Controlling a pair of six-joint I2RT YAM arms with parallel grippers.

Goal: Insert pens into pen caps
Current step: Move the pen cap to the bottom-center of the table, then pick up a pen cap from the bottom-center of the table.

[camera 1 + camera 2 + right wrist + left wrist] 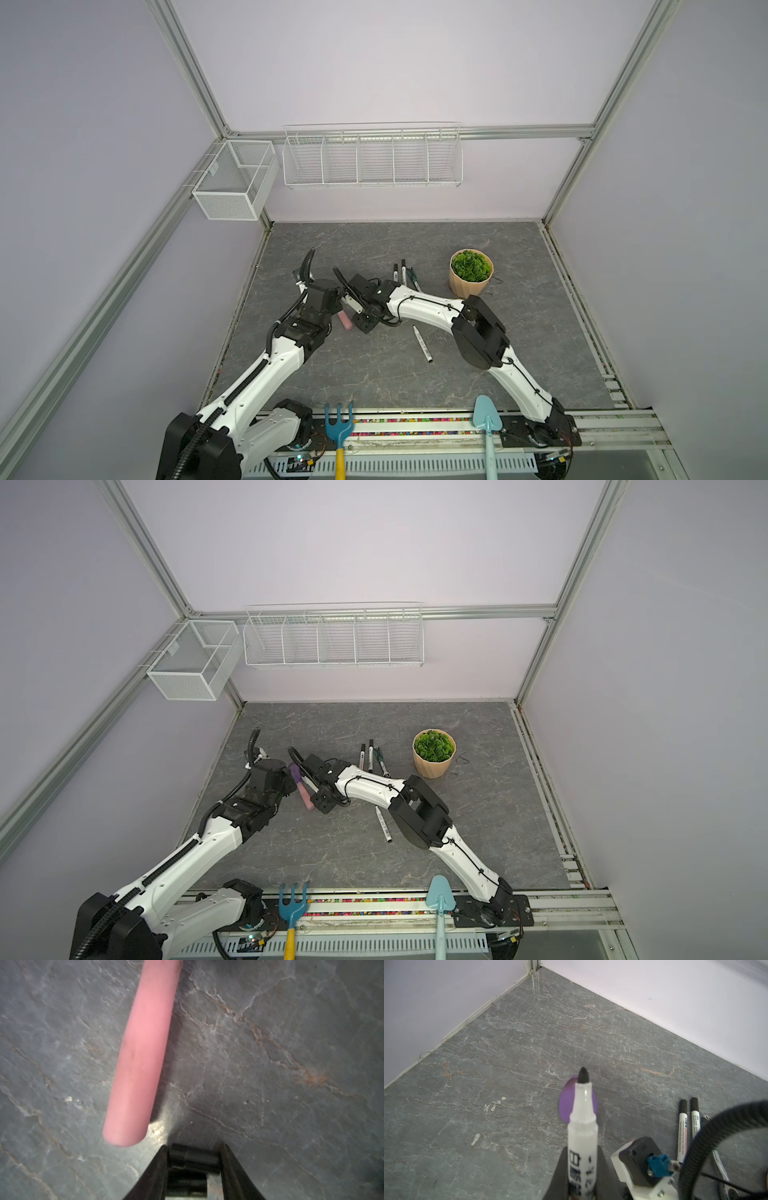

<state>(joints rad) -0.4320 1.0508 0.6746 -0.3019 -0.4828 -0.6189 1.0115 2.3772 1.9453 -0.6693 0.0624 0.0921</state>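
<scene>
Toward the left side of the grey marbled bench (pixel 519 332), an uncapped pen (pixel 582 1136) is clamped in the left hand (pixel 582 1149). Its white printed barrel is pinched between the two fingers, and its bare black tip is pointed away from the wrist.

Just beside it, the right hand (pixel 194 1147) is held low over the bench. A black pen cap (pixel 193 1158) is seen lying crosswise between its fingers (pixel 160 1167), spanning the gap from one to the other. Whether the cap is actually gripped cannot be told. A second cap (pixel 187 1184) is seen just behind the first, deeper between the fingers.

A pink-handled tool (pixel 306 798) with a purple end is laid on the bench between the two hands, its pink end near the right hand's fingertips.

Farther back, in both top views, two capped pens (pixel 403 272) (pixel 370 754) are laid side by side. A green-handled wrench (pixel 413 279) is placed just beside them, on the side of the plant pot (pixel 471 272). A fourth pen (pixel 422 344) is found alone nearer the front of the bench, close to the right forearm.
</scene>
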